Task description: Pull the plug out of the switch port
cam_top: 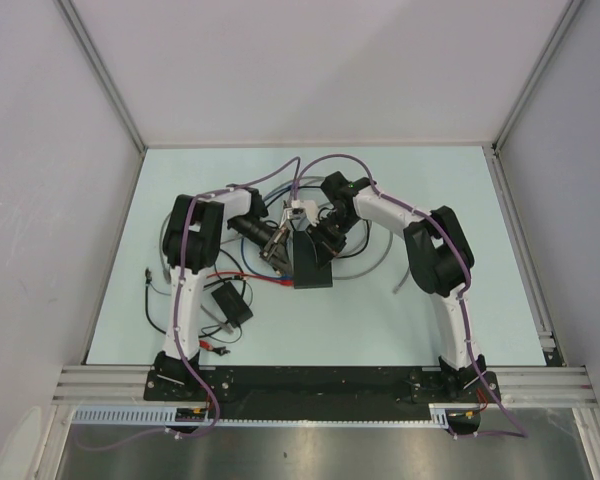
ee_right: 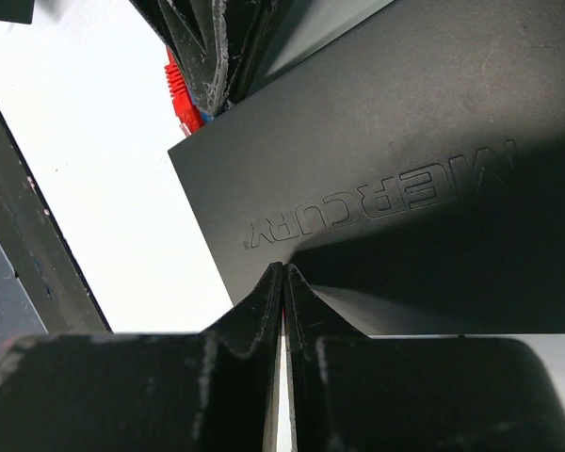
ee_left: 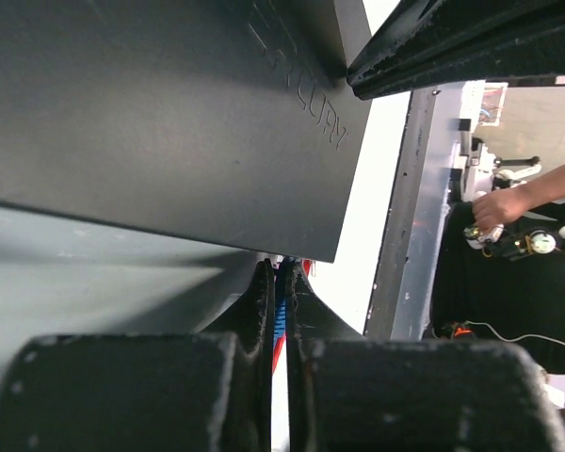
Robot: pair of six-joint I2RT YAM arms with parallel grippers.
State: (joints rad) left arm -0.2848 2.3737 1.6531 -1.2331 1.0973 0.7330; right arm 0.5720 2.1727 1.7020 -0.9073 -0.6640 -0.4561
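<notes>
The flat dark grey switch box (cam_top: 312, 266), marked MERCURY, lies mid-table and fills the left wrist view (ee_left: 169, 122) and right wrist view (ee_right: 405, 169). My left gripper (cam_top: 277, 248) is at its left edge. In the left wrist view the left gripper (ee_left: 281, 268) is shut on a thin blue and red piece, the plug (ee_left: 282, 320), just under the box's edge. The red plug (ee_right: 179, 94) also shows in the right wrist view beside the left fingers (ee_right: 212, 56). My right gripper (cam_top: 326, 240) (ee_right: 283, 268) is shut, its tips on the box's top face. The socket row is hidden.
A smaller black box (cam_top: 230, 303) with thin red and black wires lies at the front left. Grey and purple cables (cam_top: 310, 165) loop behind the arms. A red cable (cam_top: 242, 277) runs left of the switch. A metal frame post (ee_left: 405, 235) and a person's hand (ee_left: 499, 202) stand beyond the table.
</notes>
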